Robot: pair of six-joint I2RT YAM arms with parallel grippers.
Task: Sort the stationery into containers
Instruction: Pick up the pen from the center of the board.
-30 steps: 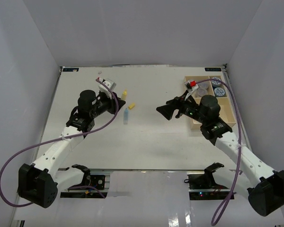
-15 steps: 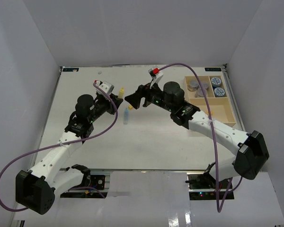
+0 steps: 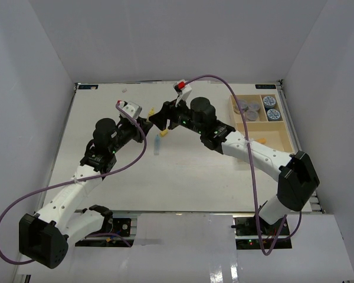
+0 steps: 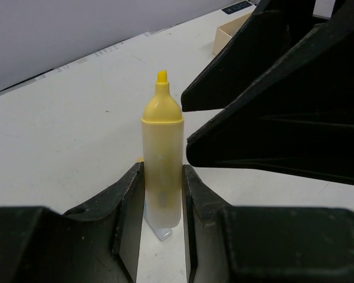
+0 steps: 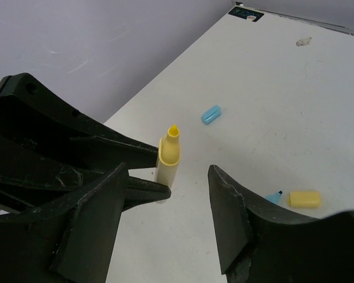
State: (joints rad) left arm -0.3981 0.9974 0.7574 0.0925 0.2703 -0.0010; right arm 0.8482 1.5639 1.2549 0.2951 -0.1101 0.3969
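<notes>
My left gripper [image 4: 162, 197] is shut on a yellow marker [image 4: 162, 159] and holds it upright above the table, uncapped tip up. In the top view this marker [image 3: 151, 111] sits between the left gripper [image 3: 143, 121] and the right gripper [image 3: 159, 118], which face each other. My right gripper [image 5: 167, 172] is open, its jaws just short of the marker [image 5: 168, 159]. The wooden tray [image 3: 283, 138] at the far right holds grey rolls [image 3: 248, 108] and blue-and-white rolls [image 3: 271, 108] in its small sections.
A blue marker [image 3: 157, 144] and a yellow cap [image 3: 164, 132] lie on the table below the grippers. The right wrist view also shows a blue cap [image 5: 210, 114] farther off and the yellow cap [image 5: 304, 199] near its right finger.
My right arm has swung from the tray leftward to the marker held by the left gripper, and its jaws have narrowed. The left gripper has risen slightly with the marker.
</notes>
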